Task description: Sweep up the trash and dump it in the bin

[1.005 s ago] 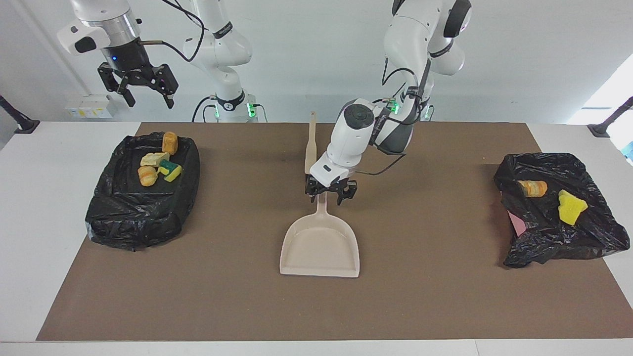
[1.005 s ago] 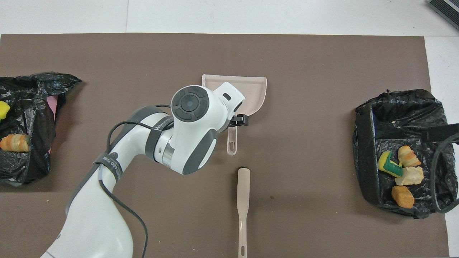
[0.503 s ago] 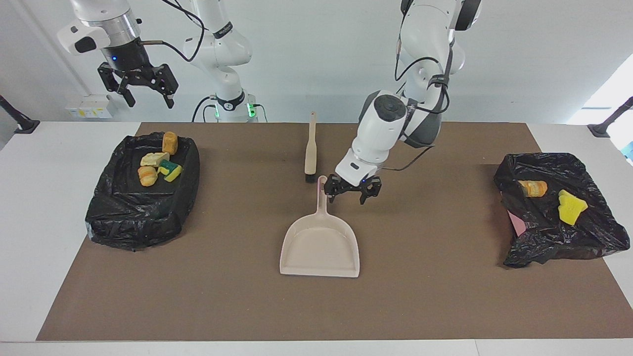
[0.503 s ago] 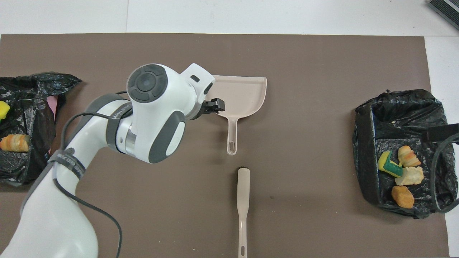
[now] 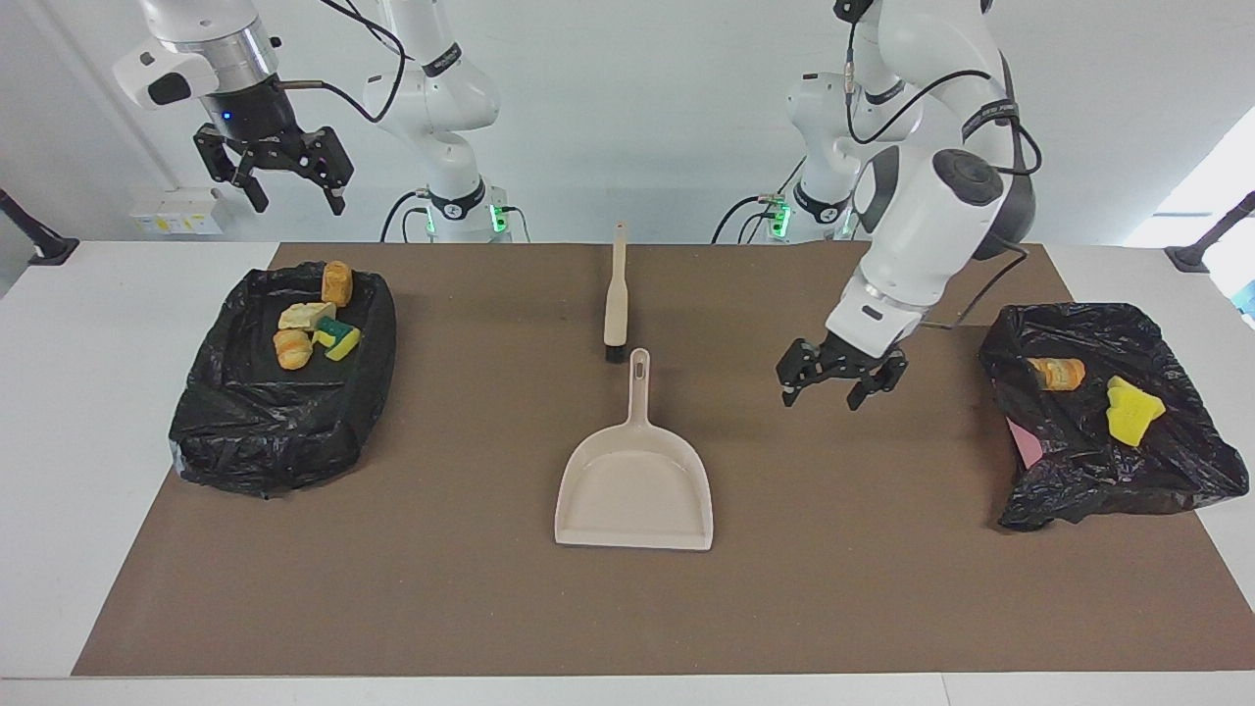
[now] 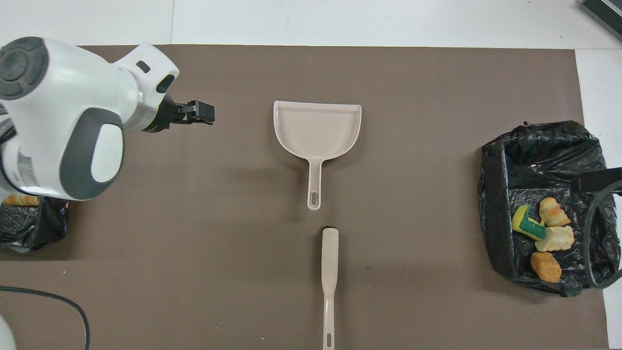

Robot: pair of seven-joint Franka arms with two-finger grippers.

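Observation:
The trash lies in two black bag-lined bins. Several pieces (image 5: 316, 324) sit in the bin (image 5: 275, 431) at the right arm's end, seen from overhead as trash (image 6: 542, 233) in that bin (image 6: 495, 194). A bread chunk (image 5: 1056, 373) and a yellow sponge (image 5: 1132, 412) lie on the black bag (image 5: 1098, 480) at the left arm's end. My left gripper (image 5: 824, 390) hangs open and empty over the mat between the dustpan (image 5: 635, 490) and that bag. My right gripper (image 5: 297, 204) waits open high over its bin.
The beige dustpan (image 6: 317, 126) lies flat mid-mat, handle toward the robots. The brush (image 5: 616, 299) lies in line with it, nearer the robots, also visible from overhead as the brush (image 6: 329, 272). A pink edge (image 5: 1028, 446) shows under the bag. The left arm covers most of that bag from overhead.
My left gripper left the dustpan handle and swung, open, toward the left arm's end of the table. The dustpan stayed put. The right arm has not moved.

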